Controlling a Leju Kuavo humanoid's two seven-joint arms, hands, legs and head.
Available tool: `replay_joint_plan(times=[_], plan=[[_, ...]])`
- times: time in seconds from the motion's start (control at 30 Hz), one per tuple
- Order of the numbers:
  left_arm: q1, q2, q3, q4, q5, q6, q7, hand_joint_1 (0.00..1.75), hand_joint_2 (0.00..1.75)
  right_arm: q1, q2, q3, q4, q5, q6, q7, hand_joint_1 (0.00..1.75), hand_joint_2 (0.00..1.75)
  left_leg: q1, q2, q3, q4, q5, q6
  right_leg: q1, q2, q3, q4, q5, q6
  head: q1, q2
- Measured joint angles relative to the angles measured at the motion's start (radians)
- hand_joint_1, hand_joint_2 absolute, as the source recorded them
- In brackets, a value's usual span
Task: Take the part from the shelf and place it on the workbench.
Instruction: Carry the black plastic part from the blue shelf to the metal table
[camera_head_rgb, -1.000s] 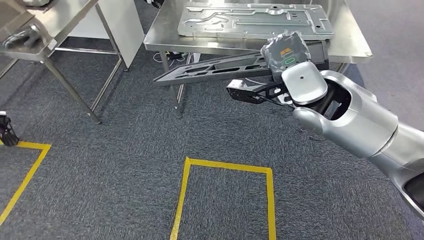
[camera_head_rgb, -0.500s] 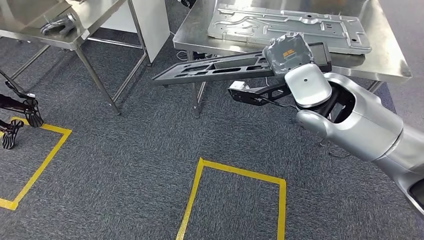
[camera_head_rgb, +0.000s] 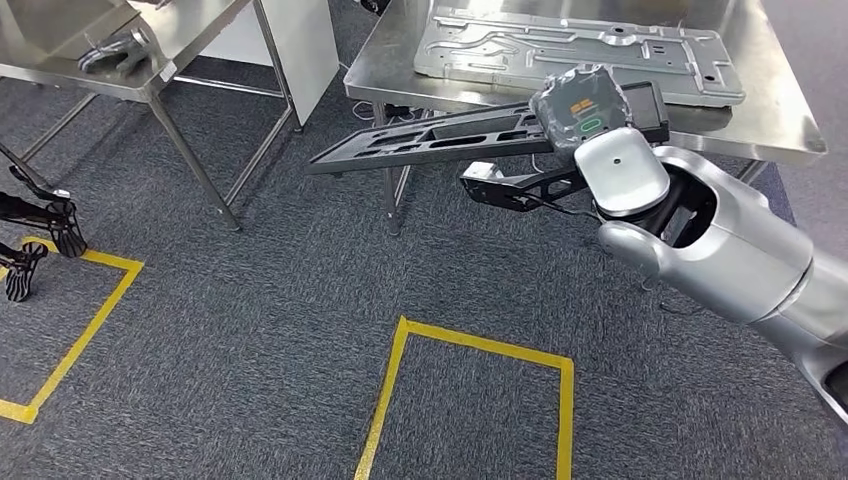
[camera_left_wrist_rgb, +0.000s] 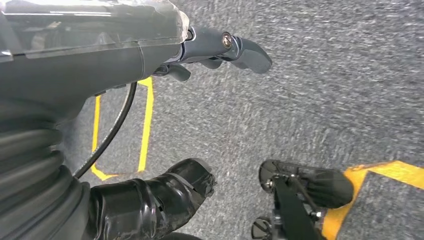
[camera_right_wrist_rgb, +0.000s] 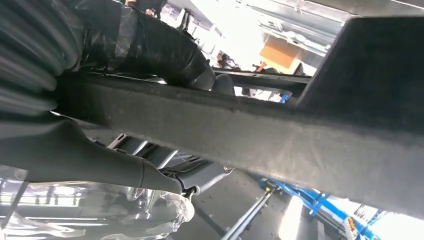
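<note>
while i look down from my head, my right hand (camera_head_rgb: 585, 110) grips the long dark part (camera_head_rgb: 440, 138) at one end, holding it out level past the front edge of the steel workbench (camera_head_rgb: 400, 70), where a pale stamped metal plate (camera_head_rgb: 580, 45) lies. grey carpet (camera_head_rgb: 250, 300) with yellow tape lines (camera_head_rgb: 470, 345) spreads below, and a second steel table (camera_head_rgb: 150, 70) stands to the left. from my right wrist, the part's underside (camera_right_wrist_rgb: 250, 135) crosses close, my thumb wrapped over it. from my left wrist, my left hand (camera_left_wrist_rgb: 215, 47) hangs over carpet, fingers loosely curled on nothing.

Steel workbench (camera_head_rgb: 780, 125); metal plate (camera_head_rgb: 580, 45) atop
</note>
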Motion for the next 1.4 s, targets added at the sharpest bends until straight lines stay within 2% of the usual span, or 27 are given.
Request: replay_joint_plan(times=[0.07,0.13,0.17,0.23,0.27,0.3,0.33,0.4,0.47,0.53,0.63,0.67,0.73,0.77,0.8,0.83,0.9,0.97,1.07,1.13,1.17,1.23,1.27,1.3,1.33,1.37,1.4], plan=[[-0.001,0.001,0.0,0.0,-0.001,0.001,-0.002,0.0,1.75,0.0,-0.003,0.0,-0.003,0.0,-0.001,0.0,1.75,1.75,-0.002,-0.002,0.006,-0.007,-0.002,0.013,0.0,0.0,0.003,-0.005,-0.002,0.012,0.0,0.0],[0.0,0.002,0.0,0.0,-0.002,0.002,-0.003,0.0,1.75,0.002,-0.006,0.0,-0.008,0.001,-0.002,0.0,1.75,1.75,0.0,-0.002,0.018,-0.019,0.0,0.027,-0.001,0.0,-0.003,0.017,-0.019,0.021,0.002,0.0],[-0.001,0.002,0.0,0.0,-0.003,0.002,-0.003,0.0,1.75,0.002,-0.008,0.0,-0.01,0.001,-0.002,0.001,1.75,1.75,0.002,-0.002,0.025,-0.025,0.001,0.034,-0.001,0.001,-0.021,0.055,-0.04,0.023,0.004,0.0],[-0.002,0.002,0.0,0.0,-0.004,0.004,-0.003,0.0,1.75,0.004,-0.012,0.0,-0.012,0.001,-0.004,0.001,1.75,1.75,0.0,-0.003,0.03,-0.025,-0.004,0.046,0.002,0.001,-0.086,0.179,-0.091,0.023,0.008,0.0],[-0.002,0.002,0.0,0.0,-0.004,0.006,-0.003,0.0,1.75,0.006,-0.014,0.0,-0.013,0.002,-0.004,0.001,1.75,1.75,-0.001,-0.005,0.032,-0.024,-0.007,0.049,0.003,0.002,-0.119,0.233,-0.105,0.023,0.009,0.0],[-0.002,0.003,0.0,0.0,-0.004,0.007,-0.004,0.0,1.75,0.009,-0.016,0.0,-0.013,0.002,-0.004,0.001,1.75,1.75,-0.002,-0.007,0.034,-0.022,-0.01,0.05,0.003,0.002,-0.14,0.259,-0.101,0.023,0.01,0.0],[-0.002,0.003,0.0,0.0,-0.005,0.007,-0.004,0.0,1.75,0.012,-0.017,0.0,-0.013,0.002,-0.004,0.001,1.75,1.75,-0.003,-0.009,0.037,-0.02,-0.014,0.05,0.004,0.002,-0.141,0.244,-0.076,0.022,0.01,0.0],[-0.001,0.003,0.0,0.0,-0.008,0.008,-0.004,0.0,1.75,0.013,-0.018,0.0,-0.014,0.003,-0.004,0.001,1.75,1.75,-0.004,-0.013,0.042,-0.012,-0.024,0.045,0.005,0.002,-0.096,0.128,-0.001,0.014,0.01,0.0],[-0.003,0.003,0.0,0.0,-0.01,0.008,-0.005,0.0,1.75,0.012,-0.018,0.0,-0.016,0.005,-0.005,0.001,1.75,1.75,-0.007,-0.017,0.042,-0.002,-0.034,0.037,0.01,0.004,-0.051,0.029,0.035,0.007,0.009,0.0],[-0.003,0.003,0.0,0.0,-0.01,0.009,-0.007,0.0,1.75,0.012,-0.018,0.0,-0.018,0.008,-0.006,0.001,1.75,1.75,-0.01,-0.019,0.04,-0.001,-0.037,0.029,0.013,0.005,-0.04,0.007,0.034,0.001,0.009,0.0],[-0.002,0.003,0.0,0.0,-0.011,0.011,-0.009,0.0,1.75,0.011,-0.019,0.0,-0.02,0.01,-0.006,0.001,1.75,1.75,-0.008,-0.016,0.029,0.026,-0.058,0.014,0.005,0.003,-0.03,-0.005,0.037,-0.011,0.006,0.0],[-0.003,0.003,0.0,0.0,-0.011,0.012,-0.009,0.0,1.75,0.011,-0.019,0.0,-0.021,0.011,-0.006,0.001,1.75,1.75,-0.007,-0.013,0.009,0.068,-0.081,0.008,0.003,0.002,-0.025,-0.009,0.037,-0.015,0.005,0.0],[-0.004,0.004,0.0,0.0,-0.011,0.012,-0.01,0.0,1.75,0.012,-0.02,0.0,-0.022,0.015,-0.006,0.001,1.75,1.75,-0.001,-0.009,-0.054,0.194,-0.133,-0.001,0.002,0.001,-0.021,-0.01,0.033,-0.021,0.002,0.0],[-0.003,0.004,0.0,0.0,-0.011,0.013,-0.01,0.0,1.75,0.014,-0.02,0.0,-0.022,0.017,-0.006,0.001,1.75,1.75,0.002,-0.009,-0.083,0.244,-0.144,-0.005,0.002,0.001,-0.019,-0.009,0.031,-0.022,0.002,0.0],[-0.002,0.004,0.0,0.0,-0.011,0.013,-0.009,0.0,1.75,0.016,-0.02,0.0,-0.022,0.02,-0.005,0.001,1.75,1.75,0.005,-0.008,-0.099,0.264,-0.139,-0.008,0.001,0.001,-0.017,-0.009,0.029,-0.022,0.002,0.0],[-0.002,0.004,0.0,0.0,-0.011,0.014,-0.009,0.0,1.75,0.018,-0.02,0.0,-0.023,0.022,-0.005,0.001,1.75,1.75,0.007,-0.008,-0.096,0.246,-0.114,-0.011,-0.001,0.002,-0.013,-0.008,0.025,-0.02,0.002,0.0],[-0.001,0.004,0.0,0.0,-0.011,0.015,-0.008,0.0,1.75,0.02,-0.02,0.0,-0.024,0.027,-0.004,0.001,1.75,1.75,0.011,-0.005,-0.044,0.119,-0.041,-0.013,-0.004,0.002,-0.006,-0.005,0.018,-0.013,0.002,0.0],[-0.003,0.004,0.0,0.0,-0.011,0.016,-0.008,0.0,1.75,0.019,-0.021,0.0,-0.026,0.031,-0.004,0.001,1.75,1.75,0.008,-0.002,0.004,0.015,-0.005,-0.008,-0.002,0.003,-0.003,-0.004,0.012,-0.002,0.002,0.0],[-0.005,0.004,0.0,0.0,-0.011,0.016,-0.007,0.0,1.75,0.019,-0.023,0.0,-0.029,0.034,-0.004,0.001,1.75,1.75,0.005,-0.003,0.014,-0.006,-0.006,0.009,0.001,0.004,-0.004,-0.008,0.011,0.015,0.002,0.0],[-0.005,0.004,0.0,0.0,-0.011,0.017,-0.007,0.0,1.75,0.02,-0.025,-0.001,-0.032,0.033,-0.006,0.001,1.75,1.75,0.007,-0.002,0.022,-0.017,-0.002,0.023,-0.001,0.003,-0.015,0.021,-0.009,0.022,0.004,0.0],[-0.005,0.004,0.0,0.0,-0.011,0.017,-0.007,0.0,1.75,0.021,-0.026,-0.002,-0.033,0.033,-0.009,0.001,1.75,1.75,0.007,-0.001,0.026,-0.021,-0.002,0.03,-0.001,0.003,-0.036,0.064,-0.032,0.024,0.005,0.0],[-0.006,0.004,0.0,0.0,-0.011,0.019,-0.007,0.0,1.75,0.025,-0.03,-0.003,-0.033,0.03,-0.015,0.002,1.75,1.75,0.004,0.001,0.03,-0.021,-0.005,0.039,0.002,0.003,-0.102,0.193,-0.084,0.024,0.007,0.0],[-0.006,0.004,0.0,0.0,-0.011,0.02,-0.007,0.0,1.75,0.029,-0.033,-0.004,-0.033,0.027,-0.019,0.003,1.75,1.75,0.002,0.003,0.031,-0.02,-0.007,0.042,0.003,0.003,-0.133,0.244,-0.095,0.024,0.007,0.0],[-0.006,0.004,0.0,0.0,-0.011,0.022,-0.007,0.0,1.75,0.034,-0.036,-0.004,-0.033,0.024,-0.021,0.004,1.75,1.75,0.001,0.006,0.033,-0.018,-0.01,0.044,0.004,0.003,-0.149,0.264,-0.089,0.023,0.007,0.0],[-0.006,0.004,0.0,0.0,-0.011,0.023,-0.007,0.0,1.75,0.038,-0.037,-0.005,-0.033,0.022,-0.022,0.004,1.75,1.75,-0.001,0.009,0.036,-0.015,-0.014,0.044,0.005,0.001,-0.145,0.244,-0.063,0.021,0.007,0.0],[-0.006,0.004,0.0,0.0,-0.011,0.023,-0.007,0.0,1.75,0.041,-0.038,-0.006,-0.033,0.02,-0.023,0.004,1.75,1.75,-0.001,0.013,0.039,-0.012,-0.018,0.043,0.007,-0.006,-0.122,0.188,-0.026,0.017,0.007,0.0],[-0.006,0.004,0.0,0.0,-0.011,0.024,-0.007,0.0,1.75,0.042,-0.039,-0.009,-0.033,0.02,-0.023,0.004,1.75,1.75,-0.003,0.018,0.042,-0.008,-0.024,0.041,0.011,-0.026,-0.093,0.122,0.006,0.011,0.008,0.0]])
